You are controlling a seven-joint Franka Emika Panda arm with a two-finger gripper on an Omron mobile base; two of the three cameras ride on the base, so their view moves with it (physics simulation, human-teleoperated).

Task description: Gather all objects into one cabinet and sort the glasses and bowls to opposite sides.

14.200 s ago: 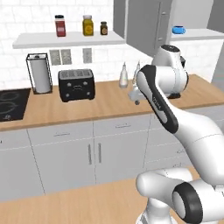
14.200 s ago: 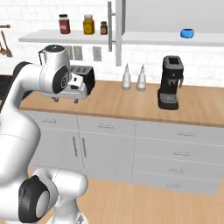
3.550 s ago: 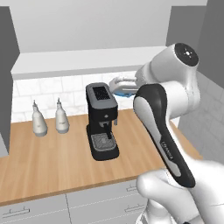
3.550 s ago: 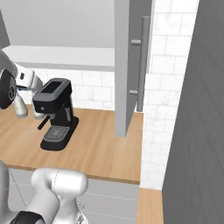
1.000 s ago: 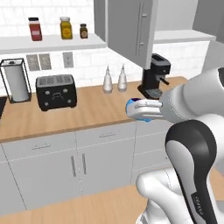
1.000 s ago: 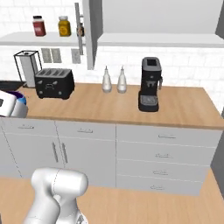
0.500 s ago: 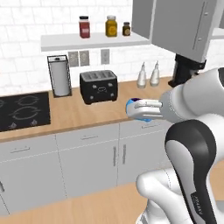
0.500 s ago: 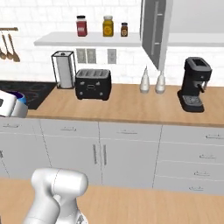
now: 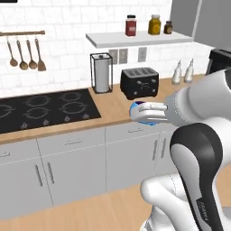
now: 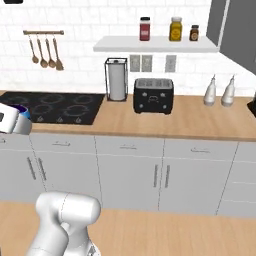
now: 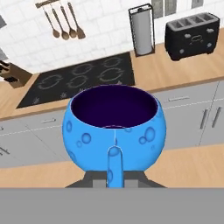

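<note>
My gripper (image 11: 114, 175) is shut on the small bright blue mug (image 11: 114, 127), which has a dark purple inside and stays upright in front of the hand. From the left base view the mug (image 9: 145, 121) hangs in the gripper (image 9: 137, 109) over the counter's front edge, below the toaster. In the right base view the mug (image 10: 25, 126) and gripper (image 10: 10, 120) sit at the far left edge. A grey wall cabinet door (image 9: 185, 18) shows at the upper right. The glasses are out of view.
On the wooden counter (image 10: 165, 122) stand a black toaster (image 9: 139, 82), a paper towel holder (image 9: 102, 73), two white bottles (image 9: 182, 72) and a black hob (image 9: 45, 110). Jars (image 9: 154, 23) sit on a wall shelf. Utensils (image 9: 25, 49) hang at left.
The whole picture has slid right, so the base has driven left along the counter; the hob and hanging utensils have come into view. The blue mug stays in the shut gripper.
</note>
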